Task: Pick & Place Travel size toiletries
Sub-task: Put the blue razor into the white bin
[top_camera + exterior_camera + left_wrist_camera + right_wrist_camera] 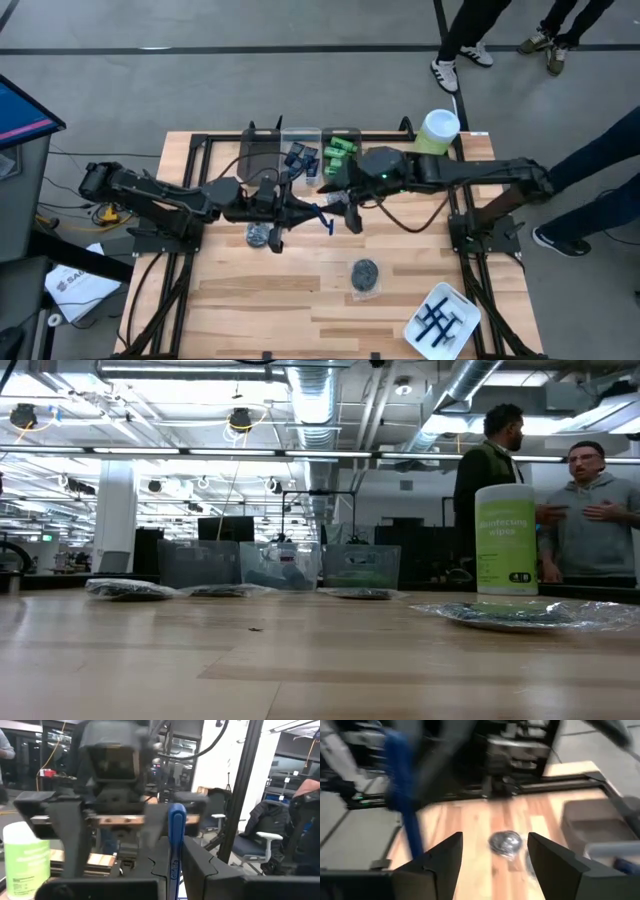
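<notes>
1. At frame centre in the high view, your left gripper (318,212) is clenched on a blue razor (176,840); the right gripper (350,212) stands released.
2. The razor probably sits thin in the pinch; it could slip or swing.

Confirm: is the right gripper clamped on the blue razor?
No. In the right wrist view the right gripper has its jaws spread with nothing held between them; the blue razor sits pinched in the left gripper.
</notes>
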`<state>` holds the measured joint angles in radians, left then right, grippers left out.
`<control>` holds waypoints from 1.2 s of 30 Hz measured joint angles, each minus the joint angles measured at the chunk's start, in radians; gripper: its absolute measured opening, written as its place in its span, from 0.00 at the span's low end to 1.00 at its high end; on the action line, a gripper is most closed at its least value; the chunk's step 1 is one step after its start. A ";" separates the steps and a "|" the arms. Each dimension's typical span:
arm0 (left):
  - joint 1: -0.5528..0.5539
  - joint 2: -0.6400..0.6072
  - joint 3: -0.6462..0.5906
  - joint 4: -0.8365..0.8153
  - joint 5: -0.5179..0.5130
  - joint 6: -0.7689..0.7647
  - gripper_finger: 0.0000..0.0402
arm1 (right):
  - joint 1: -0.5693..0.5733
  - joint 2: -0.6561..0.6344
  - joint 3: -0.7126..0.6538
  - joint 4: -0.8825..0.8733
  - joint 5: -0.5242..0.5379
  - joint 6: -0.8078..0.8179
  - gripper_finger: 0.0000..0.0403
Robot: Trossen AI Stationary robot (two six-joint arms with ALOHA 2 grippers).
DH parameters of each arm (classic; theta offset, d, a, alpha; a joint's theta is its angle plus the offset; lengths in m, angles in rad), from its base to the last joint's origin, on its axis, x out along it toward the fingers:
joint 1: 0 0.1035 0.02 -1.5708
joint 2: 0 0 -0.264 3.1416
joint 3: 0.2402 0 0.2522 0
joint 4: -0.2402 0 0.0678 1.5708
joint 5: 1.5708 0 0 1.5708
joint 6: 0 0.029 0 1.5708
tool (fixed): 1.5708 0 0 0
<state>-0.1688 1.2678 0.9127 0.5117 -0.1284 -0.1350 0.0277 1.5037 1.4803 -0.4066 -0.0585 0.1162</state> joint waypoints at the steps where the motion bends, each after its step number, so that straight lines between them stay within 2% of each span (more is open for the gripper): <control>1: 0.000 0.000 0.000 0.002 0.000 0.000 0.04 | 0.002 0.011 0.018 -0.005 -0.015 -0.006 0.54; 6: 0.000 -0.001 0.000 0.000 0.000 0.004 0.04 | 0.005 0.052 0.039 -0.030 -0.055 -0.012 0.55; 13: -0.003 -0.001 0.000 -0.016 -0.003 0.007 0.04 | -0.019 -0.001 0.039 -0.127 -0.078 -0.024 0.55; 18: 0.013 -0.001 0.000 -0.026 -0.006 0.026 0.04 | 0.003 -0.037 0.043 -0.115 -0.112 -0.030 0.54; 31: 0.035 -0.001 0.000 -0.014 -0.010 0.023 0.04 | 0.016 0.008 0.040 -0.049 -0.127 -0.022 0.51; 36: 0.035 -0.001 0.000 -0.002 -0.011 0.023 0.04 | 0.000 0.008 0.040 -0.032 -0.128 -0.022 0.45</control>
<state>-0.1341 1.2667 0.9127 0.5097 -0.1394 -0.1123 0.0274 1.5116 1.5208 -0.4381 -0.1864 0.0943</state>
